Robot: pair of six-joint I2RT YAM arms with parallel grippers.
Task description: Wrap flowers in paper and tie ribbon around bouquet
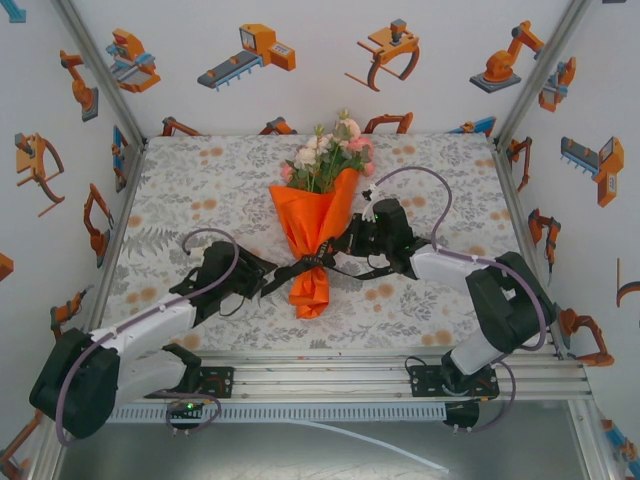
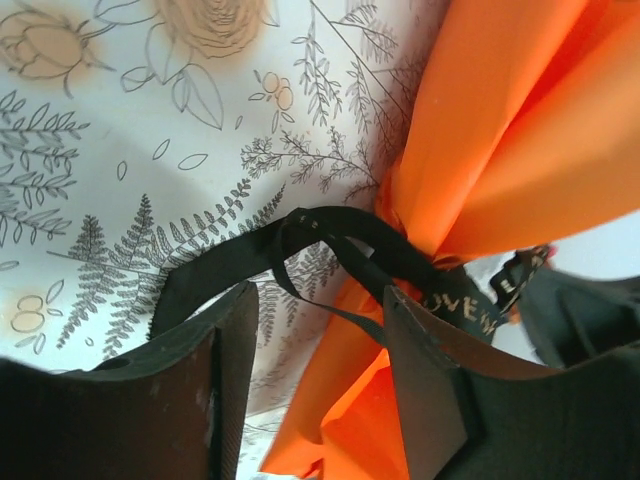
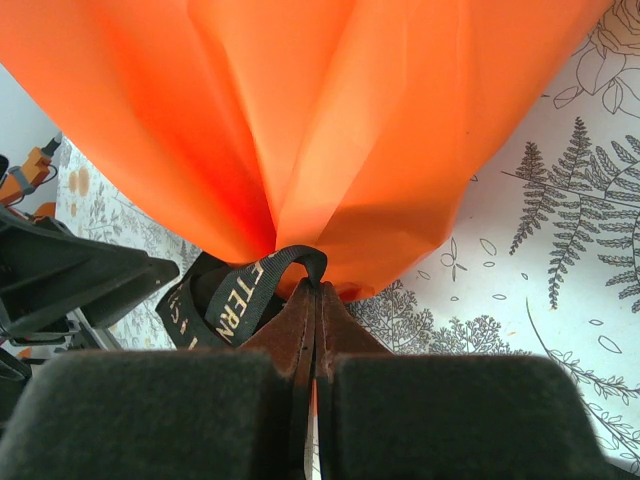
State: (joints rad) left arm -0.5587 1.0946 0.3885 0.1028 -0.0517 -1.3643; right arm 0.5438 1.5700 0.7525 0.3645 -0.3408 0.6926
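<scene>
Two tools meet at one orange bouquet [image 1: 315, 215] lying on the worktop [image 1: 200, 190]: left tool [image 2: 320, 300] released, the single black ribbon [image 2: 330, 225] looping just beyond its fingers [image 2: 200, 400]; right tool [image 3: 315, 290] clenched, pressed against that ribbon at the bouquet's waist.

Bright, even light, soft shadows; the paper [image 3: 330, 120] glows saturated orange, close foreground slightly blurred.

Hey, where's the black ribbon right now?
The ribbon circles the bouquet's pinched waist at mid-table in the top view, between the left gripper and the right gripper, whose closed tips pinch it.
</scene>
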